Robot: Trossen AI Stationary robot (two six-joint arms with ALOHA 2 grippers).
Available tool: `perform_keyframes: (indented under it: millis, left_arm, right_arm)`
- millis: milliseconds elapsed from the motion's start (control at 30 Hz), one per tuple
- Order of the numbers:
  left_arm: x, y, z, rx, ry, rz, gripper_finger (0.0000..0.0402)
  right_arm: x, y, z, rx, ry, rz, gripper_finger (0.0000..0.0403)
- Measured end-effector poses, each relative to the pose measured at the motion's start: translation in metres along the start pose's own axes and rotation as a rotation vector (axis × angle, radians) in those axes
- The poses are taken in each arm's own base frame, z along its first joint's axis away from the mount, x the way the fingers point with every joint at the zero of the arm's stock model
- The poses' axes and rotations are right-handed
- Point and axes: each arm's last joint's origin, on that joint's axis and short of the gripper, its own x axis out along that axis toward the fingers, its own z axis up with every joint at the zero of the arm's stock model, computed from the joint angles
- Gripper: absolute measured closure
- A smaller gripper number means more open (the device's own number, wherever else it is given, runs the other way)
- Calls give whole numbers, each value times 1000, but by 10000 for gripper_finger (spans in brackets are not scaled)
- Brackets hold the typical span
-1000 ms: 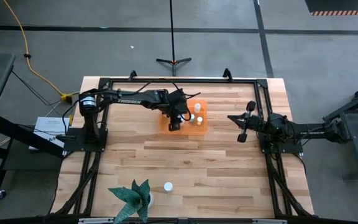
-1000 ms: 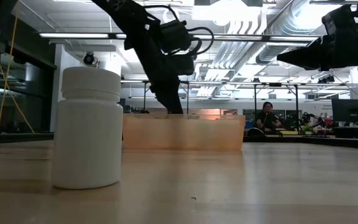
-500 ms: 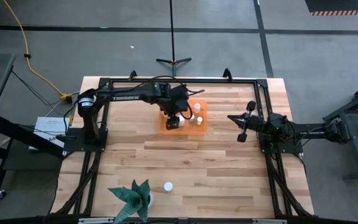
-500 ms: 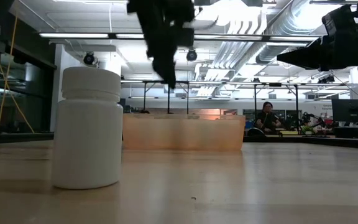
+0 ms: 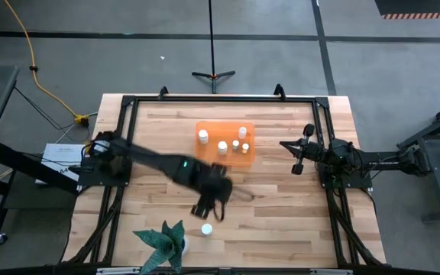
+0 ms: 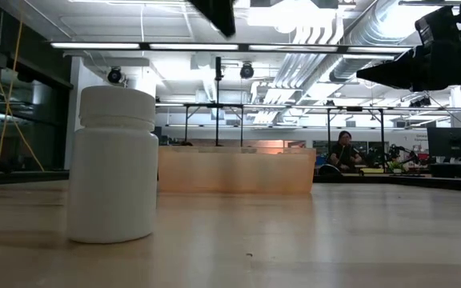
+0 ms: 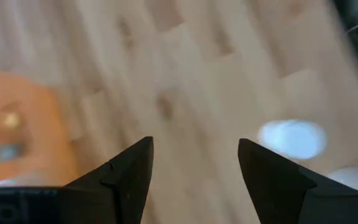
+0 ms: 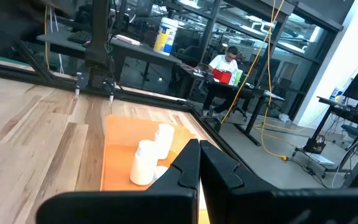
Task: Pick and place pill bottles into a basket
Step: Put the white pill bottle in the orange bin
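High view: the left tool (image 5: 205,208) hangs empty, fingers wide, near a lone pill bottle (image 5: 206,228) on the tabletop (image 5: 281,214). Five bottles sit in the basket (image 5: 208,150). The right tool (image 5: 299,151), fingers closed, waits beside it.

Two dark slender arms, pointed black wedge-shaped fingers (image 7: 129,180).

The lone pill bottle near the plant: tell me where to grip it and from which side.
Grip the pill bottle across its round body just below the cap, coming straight down. It stands upright on the table, and the plant beside it crowds a side approach. The left gripper is open nearby.
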Motion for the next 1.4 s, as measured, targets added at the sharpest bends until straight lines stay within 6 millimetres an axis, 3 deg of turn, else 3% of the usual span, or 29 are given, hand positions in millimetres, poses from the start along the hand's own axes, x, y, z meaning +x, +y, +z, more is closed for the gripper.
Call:
perform_keyframes:
  millis: [167,333,533,733,933,1400]
  left_arm:
    - [14,-48,14,-14,-72,-24,124]
    - [34,-71,15,-26,-39,-18,81]
    - [60,-77,11,-101,42,-62,30]
    - [87,-83,7,-132,125,-138,19]
    - [98,-85,-1,-169,211,-142,32]
    - [95,-86,-6,-199,279,-188,100]
  right_arm:
    - [0,0,0,2,0,2,402]
    - [0,0,1,3,-4,2,402]
    - [1,0,0,6,-1,3,402]
    - [1,0,0,4,-2,3,402]
    - [0,0,1,6,-3,3,402]
    - [0,0,0,7,-3,3,402]
